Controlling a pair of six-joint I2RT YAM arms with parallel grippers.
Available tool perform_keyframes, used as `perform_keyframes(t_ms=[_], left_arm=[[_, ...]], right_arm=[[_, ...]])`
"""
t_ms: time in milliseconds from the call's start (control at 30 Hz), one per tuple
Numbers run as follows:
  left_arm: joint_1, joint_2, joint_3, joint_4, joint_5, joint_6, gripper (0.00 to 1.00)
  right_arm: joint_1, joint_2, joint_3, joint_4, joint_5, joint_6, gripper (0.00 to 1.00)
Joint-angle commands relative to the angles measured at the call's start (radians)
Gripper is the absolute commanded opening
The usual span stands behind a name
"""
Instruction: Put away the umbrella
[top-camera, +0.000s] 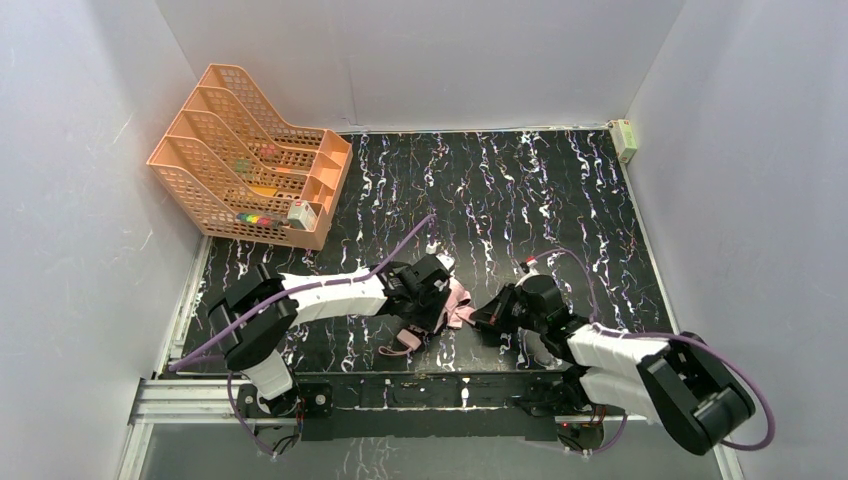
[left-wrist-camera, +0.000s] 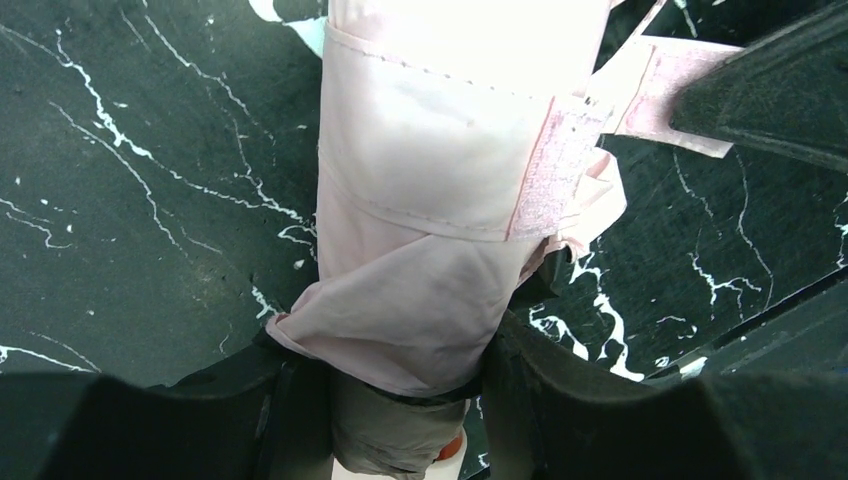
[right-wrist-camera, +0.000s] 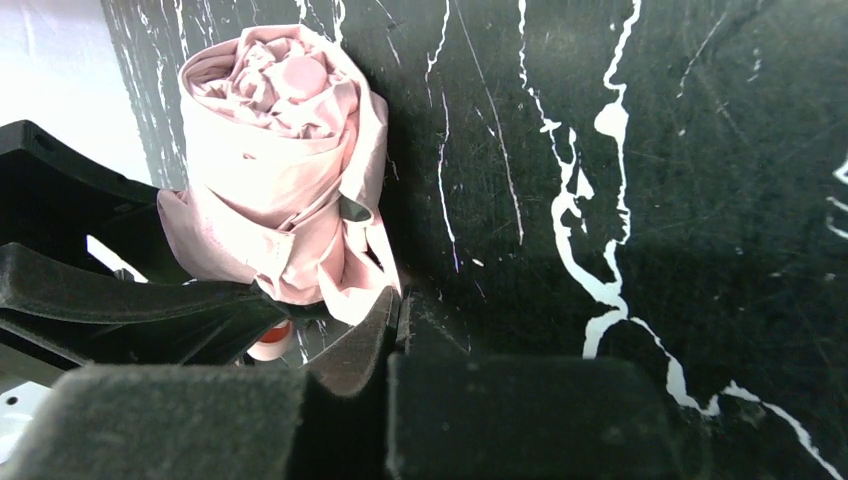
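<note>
The umbrella (top-camera: 459, 303) is folded into a pale pink roll and lies on the black marbled table, near the front middle. My left gripper (top-camera: 437, 300) is shut on it. In the left wrist view its fingers (left-wrist-camera: 560, 400) press both sides of the roll (left-wrist-camera: 440, 200) near the handle end. A pink velcro strap (left-wrist-camera: 560, 160) sticks out from the roll to my right gripper's fingertips. My right gripper (top-camera: 492, 316) sits just right of the umbrella's tip end (right-wrist-camera: 280, 170) with its jaws shut together (right-wrist-camera: 400, 300). A corner of pink fabric touches the tips; I cannot tell if it is pinched. The wrist loop (top-camera: 400, 345) trails toward the front edge.
An orange mesh file organizer (top-camera: 250, 160) stands at the back left against the wall, with small items in its slots. A small pale box (top-camera: 624, 138) sits in the back right corner. White walls enclose the table; a metal rail (top-camera: 400, 392) runs along the front.
</note>
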Motion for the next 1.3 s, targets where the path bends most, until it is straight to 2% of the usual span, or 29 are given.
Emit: perform_keyframes(t_ms=[0, 333, 500, 733, 1267], left_arm=[[-0.005, 0.133, -0.081, -0.092, -0.081, -0.063, 0.00], [-0.005, 0.160, -0.075, -0.104, -0.108, -0.098, 0.00], [-0.005, 0.177, -0.068, -0.102, -0.109, -0.108, 0.00], [-0.005, 0.189, -0.064, -0.091, -0.110, -0.095, 0.00], [-0.040, 0.223, -0.109, -0.037, -0.082, -0.048, 0.00]], right_arm=[[0.000, -0.115, 0.044, -0.222, 0.078, -0.076, 0.00], [0.000, -0.372, 0.025, -0.573, 0.069, -0.092, 0.00], [0.000, -0.481, 0.044, -0.641, 0.031, -0.096, 0.00], [-0.001, -0.545, 0.067, -0.481, -0.058, -0.076, 0.00], [0.000, -0.349, 0.144, -0.012, -0.082, 0.089, 0.00]])
